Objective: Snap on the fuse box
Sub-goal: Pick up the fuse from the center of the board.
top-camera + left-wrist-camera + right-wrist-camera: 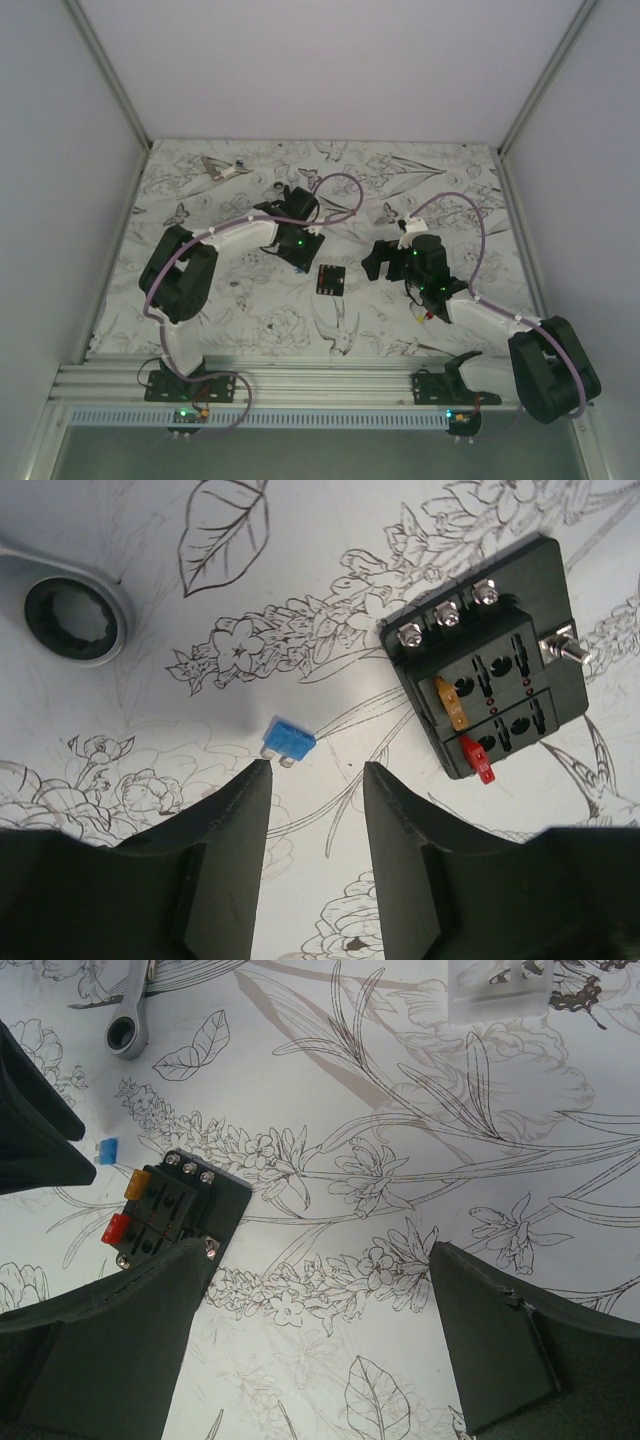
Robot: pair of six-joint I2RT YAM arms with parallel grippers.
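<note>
**Fuse box and grippers.** The fuse box [330,280] lies flat on the flower-printed bench [260,320] between the two arms, slotted face up, with a yellow fuse [450,702] and a red fuse [480,760] seated in it. The left gripper [315,770] hangs with its jaws partly parted and empty, just short of a loose blue fuse [288,740]. The right gripper [318,1260] has its jaws spread wide and empty beside the box. The box appears to be light, rigid moulded plastic that would slide on the smooth sheet, so it is best pinched across its plain opposite side walls, clear of the fuses and terminal screws [447,613].
</note>
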